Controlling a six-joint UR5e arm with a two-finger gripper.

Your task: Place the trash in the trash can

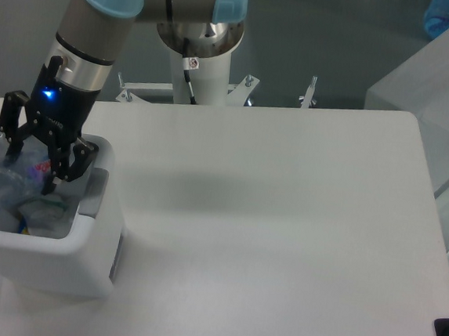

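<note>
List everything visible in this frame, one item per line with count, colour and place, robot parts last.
trash can: one, white with a grey panel, at the table's left edge.
plastic bag: one, clear with pink-purple print, inside the trash can under the gripper.
crumpled wrapper: one, white with a small green mark, at the bottom of the trash can.
table: one, white, filling most of the view.
translucent box: one, frosted white, at the right edge beyond the table.
metal clamps: two, silver, at the table's far edge.
robot base column: one, white and silver, behind the table.
gripper: one, black, fingers lowered into the trash can around the bag, apparently spread.
</note>
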